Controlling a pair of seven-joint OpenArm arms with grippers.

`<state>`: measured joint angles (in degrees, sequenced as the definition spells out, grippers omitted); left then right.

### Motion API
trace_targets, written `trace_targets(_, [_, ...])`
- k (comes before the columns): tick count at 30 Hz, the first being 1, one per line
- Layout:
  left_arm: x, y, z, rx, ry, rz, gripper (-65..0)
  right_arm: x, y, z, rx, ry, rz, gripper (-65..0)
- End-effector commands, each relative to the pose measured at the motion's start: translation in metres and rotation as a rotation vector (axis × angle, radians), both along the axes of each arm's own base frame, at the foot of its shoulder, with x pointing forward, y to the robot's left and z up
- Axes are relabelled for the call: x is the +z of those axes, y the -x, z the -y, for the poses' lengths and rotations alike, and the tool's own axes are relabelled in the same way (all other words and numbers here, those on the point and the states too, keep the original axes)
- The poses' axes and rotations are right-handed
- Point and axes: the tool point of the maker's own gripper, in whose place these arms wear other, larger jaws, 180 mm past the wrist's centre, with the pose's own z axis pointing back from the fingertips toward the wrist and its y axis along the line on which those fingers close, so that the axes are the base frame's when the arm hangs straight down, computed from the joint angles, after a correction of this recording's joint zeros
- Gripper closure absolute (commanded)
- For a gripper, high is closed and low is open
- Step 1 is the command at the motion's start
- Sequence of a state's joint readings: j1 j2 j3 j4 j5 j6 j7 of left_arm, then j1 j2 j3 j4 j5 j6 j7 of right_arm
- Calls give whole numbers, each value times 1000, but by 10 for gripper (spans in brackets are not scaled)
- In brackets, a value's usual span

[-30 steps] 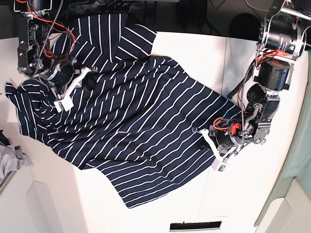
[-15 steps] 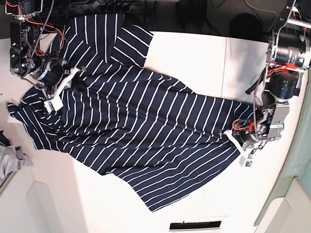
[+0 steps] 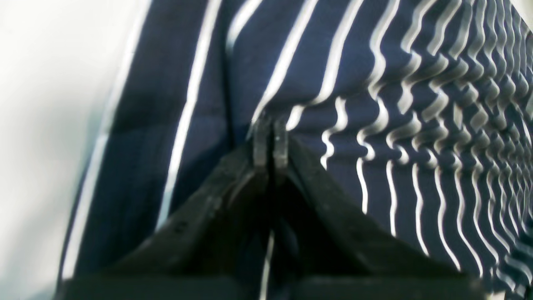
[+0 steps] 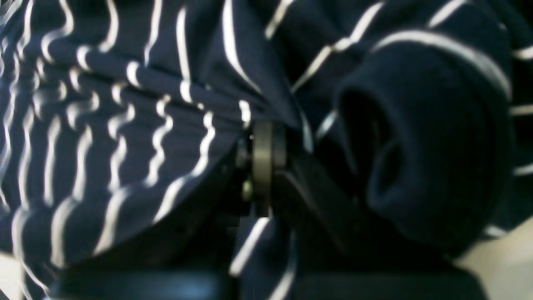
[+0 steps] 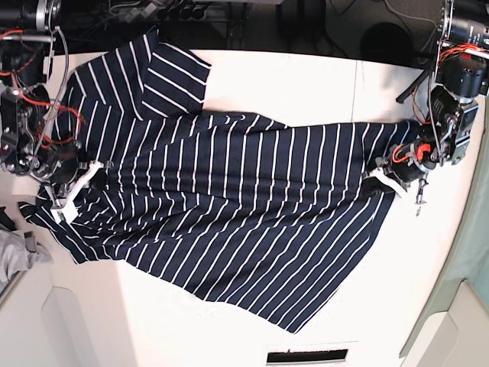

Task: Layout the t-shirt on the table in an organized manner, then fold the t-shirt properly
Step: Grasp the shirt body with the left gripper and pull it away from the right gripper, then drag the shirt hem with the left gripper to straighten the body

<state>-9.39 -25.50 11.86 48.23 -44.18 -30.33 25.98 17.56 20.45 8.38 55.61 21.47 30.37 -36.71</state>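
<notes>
The navy white-striped t-shirt [image 5: 221, 191] lies spread across the white table [image 5: 306, 84], pulled taut between my two grippers. At the right of the base view my left gripper [image 5: 383, 176] is shut on the shirt's edge. In the left wrist view its tips [image 3: 270, 139] pinch the striped cloth [image 3: 374, 104], which ripples away to the right. My right gripper [image 5: 70, 197], at the left of the base view, is shut on the other end of the shirt. In the right wrist view it [image 4: 266, 141] clamps bunched cloth beside a rolled dark fold [image 4: 416, 146]. One sleeve [image 5: 172, 73] lies flat at the top.
A plain grey cloth [image 5: 17, 252] lies at the table's left edge. A thin dark seam [image 5: 357, 88] crosses the tabletop at the upper right. A black slot [image 5: 306, 355] sits at the front edge. Dark cables and equipment [image 5: 252, 19] line the far side.
Both grippers have pulled apart, the left one toward the right and up, the right one toward the left and down. The shirt went from crumpled and diagonal to stretched and flatter.
</notes>
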Motion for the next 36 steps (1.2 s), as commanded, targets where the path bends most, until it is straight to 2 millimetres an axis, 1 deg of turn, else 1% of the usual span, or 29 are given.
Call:
trace_targets(1, [-50, 86, -8, -135, -163, -327, 0, 18, -22, 9, -24, -4, 54, 0])
trace_targets(3, [-43, 88, 8, -166, -132, -290, 0, 18, -30, 11, -40, -16, 44, 0])
trace_targets(5, [-27, 82, 29, -222, -80, -224, 0, 21, -36, 12, -46, -20, 49, 0])
trace_targets(7, [-8, 73, 46, -276, -66, -168, 0, 28, -41, 11, -47, -32, 71, 0])
trace_targets(10, [28, 55, 68, -367, -77, -70, 0, 43, -46, 8, -40, -72, 108, 0])
trace_targets(12, [57, 40, 79, -414, -92, 27, 0, 52, -44, 2, -26, -101, 113, 0])
trace_targets(13, [72, 32, 83, -430, -99, 78, 0, 54, -40, -3, -9, -111, 106, 0])
trace_targets(16, [110, -4, 80, -407, -160, 236, 0, 59, -23, -18, 45, -121, 101, 0])
trace_targets(20, [142, -60, 66, -316, -239, 402, 0, 55, 5, -21, 82, -77, 100, 0])
trace_targets(22, [146, -82, 61, -274, -249, 426, 0, 48, 24, -20, 81, -69, 78, 0])
trace_targets(25, [136, -110, 58, -214, -232, 405, 0, 36, 50, -12, 57, -65, 42, 0])
trace_targets(28, [127, -137, 67, -140, -164, 399, 0, 23, 73, -2, 14, -69, 0, 0])
trace_targets(30, [119, -153, 77, -105, -127, 380, 0, 16, 86, 5, -11, -69, -17, 0])
trace_targets(33, [100, -166, 96, -91, -118, 332, 0, 2, 103, 11, -26, -53, -67, 0])
trace_targets(36, [79, -168, 114, -96, -134, 275, 0, -12, 115, 16, -42, -51, -119, 0])
